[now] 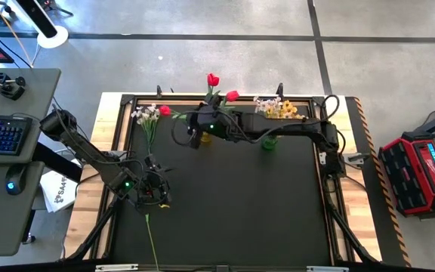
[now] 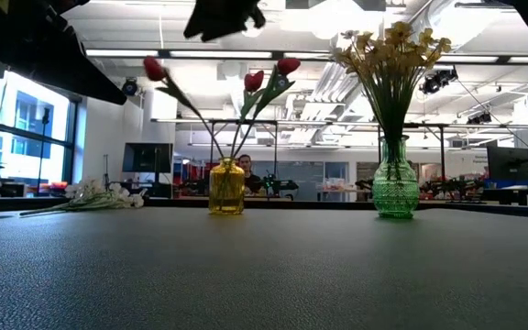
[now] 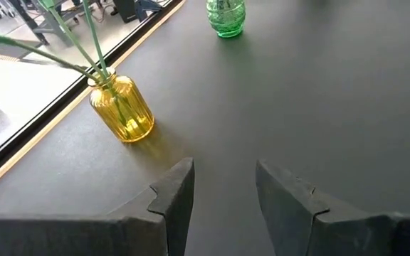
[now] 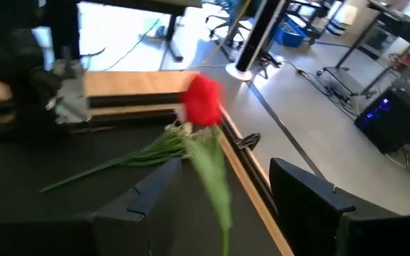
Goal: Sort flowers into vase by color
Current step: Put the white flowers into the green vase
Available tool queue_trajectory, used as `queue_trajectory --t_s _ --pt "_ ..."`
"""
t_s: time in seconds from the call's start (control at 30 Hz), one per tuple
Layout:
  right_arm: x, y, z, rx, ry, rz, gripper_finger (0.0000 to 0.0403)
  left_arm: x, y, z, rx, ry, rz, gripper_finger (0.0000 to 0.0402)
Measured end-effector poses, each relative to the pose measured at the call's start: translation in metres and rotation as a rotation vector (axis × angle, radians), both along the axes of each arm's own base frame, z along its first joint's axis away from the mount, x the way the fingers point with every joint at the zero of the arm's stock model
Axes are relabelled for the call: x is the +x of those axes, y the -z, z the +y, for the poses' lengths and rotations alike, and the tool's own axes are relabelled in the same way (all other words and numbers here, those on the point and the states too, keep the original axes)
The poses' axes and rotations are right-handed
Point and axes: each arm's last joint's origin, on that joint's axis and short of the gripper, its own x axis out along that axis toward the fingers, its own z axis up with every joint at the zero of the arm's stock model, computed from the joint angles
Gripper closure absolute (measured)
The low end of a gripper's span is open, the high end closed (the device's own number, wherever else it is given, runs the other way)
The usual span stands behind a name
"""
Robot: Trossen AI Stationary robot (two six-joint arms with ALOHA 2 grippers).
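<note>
Standing ribbed yellow glass vase (image 2: pixel 226 187), knobbly green vase (image 2: pixel 395 189)

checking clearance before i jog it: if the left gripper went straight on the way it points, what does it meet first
Most likely bare table: the open left gripper aims at the table in front of the green vase, though depth is hard to judge.
</note>
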Motion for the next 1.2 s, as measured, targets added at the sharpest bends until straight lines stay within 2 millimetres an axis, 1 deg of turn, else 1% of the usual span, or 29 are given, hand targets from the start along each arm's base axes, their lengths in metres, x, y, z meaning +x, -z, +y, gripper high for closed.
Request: queue_trajectory --t_s 0.1,0.2,0.3,0.47,0.53,0.6,0.73,0.83,0.9,1.03,1.13,1.2 --pt "-0.004 -0.01 0.019 -0.022 -0.054 0.045 0.0203 0.0 0.0 0.0 0.0 0.001 0.0 0.0262" --pt "-0.009 -0.015 0.044 -0.026 -0.136 0.1 0.0203 -0.002 0.0 -0.002 0.001 0.013 0.0 0.0262" --pt "-0.015 -0.008 0.074 -0.001 -0.228 0.188 0.0203 -0.004 0.0 -0.005 0.001 0.031 0.0 0.0262" --pt "-0.033 0.014 0.123 0.058 -0.275 0.345 0.0203 -0.008 0.0 -0.011 -0.002 0.058 -0.003 0.0262" --pt "-0.04 0.028 0.139 0.078 -0.285 0.406 0.0203 -0.009 0.0 -0.012 0.002 0.062 -0.007 0.0262" --pt "-0.044 0.047 0.15 0.107 -0.279 0.453 0.0203 -0.009 0.0 -0.013 -0.001 0.066 -0.009 0.0262" --pt "-0.055 0.095 0.159 0.179 -0.192 0.542 0.0203 -0.011 0.0 -0.014 -0.034 0.057 -0.028 0.0262" --pt "-0.062 0.126 0.166 0.236 -0.138 0.536 0.0203 -0.011 0.001 -0.015 -0.091 0.048 -0.027 0.0262" --pt "-0.067 0.142 0.17 0.265 -0.107 0.518 0.0203 -0.013 0.003 -0.014 -0.151 0.046 0.002 0.0262" --pt "-0.077 0.167 0.175 0.256 -0.012 0.472 0.0203 -0.018 0.009 -0.013 -0.317 0.003 0.071 0.0262" --pt "-0.09 0.184 0.176 0.218 0.055 0.491 0.0203 -0.023 0.014 -0.012 -0.471 -0.051 0.168 0.0262" --pt "-0.1 0.196 0.175 0.211 0.086 0.527 0.0203 -0.028 0.018 -0.012 -0.587 -0.094 0.264 0.0262"
